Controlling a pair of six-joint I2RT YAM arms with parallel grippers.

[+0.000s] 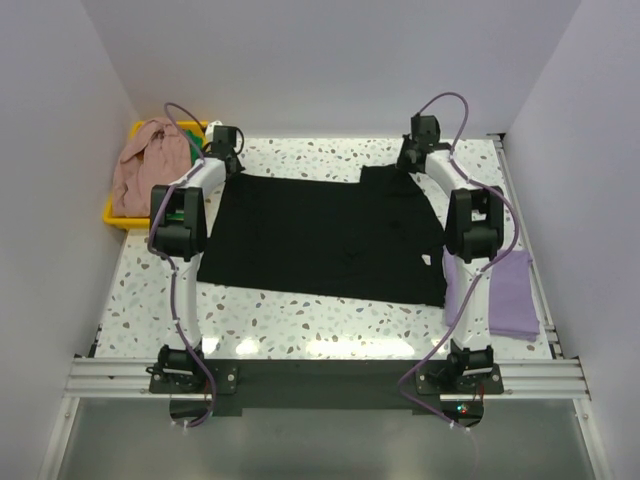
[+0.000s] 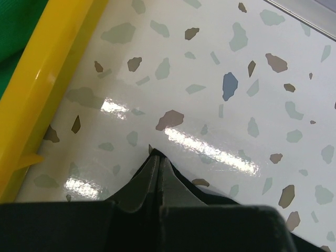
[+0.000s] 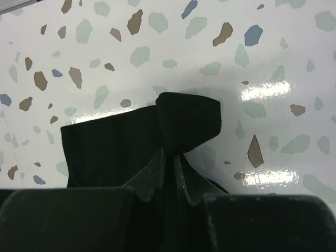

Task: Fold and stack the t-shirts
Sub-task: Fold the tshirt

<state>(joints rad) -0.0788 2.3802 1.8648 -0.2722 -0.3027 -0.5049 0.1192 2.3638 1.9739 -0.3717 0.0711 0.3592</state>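
Note:
The black t-shirt [image 1: 320,235] lies spread flat across the middle of the speckled table. My left gripper [image 1: 233,165] is at its far left corner, jaws shut, with a thin black edge [image 2: 210,193] pinched at the fingertips [image 2: 157,160]. My right gripper [image 1: 408,160] is at the far right corner, shut on a folded lump of the black cloth [image 3: 189,118] that curls over the fingertips [image 3: 176,157]. A lavender t-shirt [image 1: 500,290] lies folded on the right. The pink t-shirt [image 1: 150,160] and green cloth [image 2: 16,31] sit in the bin.
The yellow plastic bin [image 1: 118,215] stands at the far left; its rim [image 2: 47,89] runs close beside my left fingers. White walls close in the back and both sides. A metal rail [image 1: 520,200] borders the table's right edge.

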